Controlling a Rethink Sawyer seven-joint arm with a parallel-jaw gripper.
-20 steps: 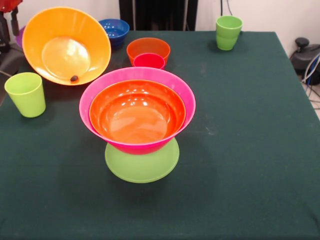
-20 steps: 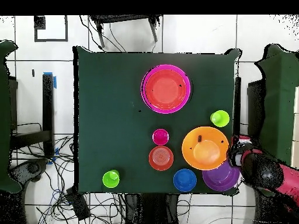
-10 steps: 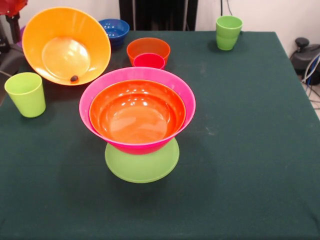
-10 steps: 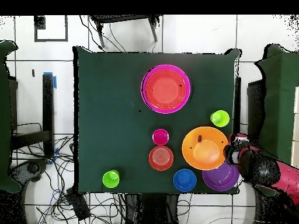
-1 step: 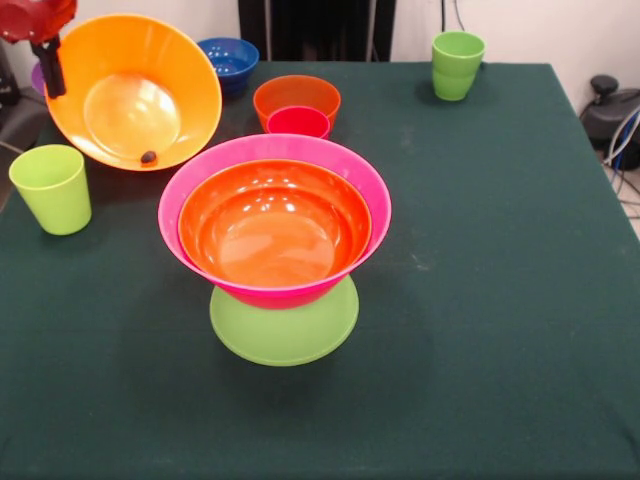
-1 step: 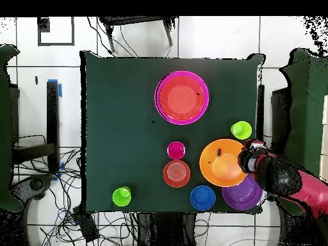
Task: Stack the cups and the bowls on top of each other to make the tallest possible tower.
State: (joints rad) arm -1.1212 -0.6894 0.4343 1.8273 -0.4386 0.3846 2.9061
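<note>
On the dark green table [image 5: 500, 300] the tower [image 5: 275, 250] stands near the middle: a lime green bowl [image 5: 285, 335] rim-down, a large pink bowl [image 5: 274, 155] on it, and an orange bowl [image 5: 275, 230] nested inside. Behind it a red-pink cup [image 5: 298, 121] sits just in front of a small dark orange bowl [image 5: 296, 95], with a blue bowl [image 5: 229, 58] further back. A large yellow-orange bowl [image 5: 133, 90] leans tilted toward the camera, a purple bowl [image 6: 243, 193] beside it. One green cup [image 5: 51, 188] stands near the table's edge, another [image 5: 457, 64] at a far corner. Around the table lie white floor tiles [image 6: 218, 38] and tangled cables [image 6: 102, 224]. Since a second ago the gripper [image 5: 48, 68] has moved in from off the table to the yellow-orange bowl's rim; I cannot tell whether it is apart or together
</note>
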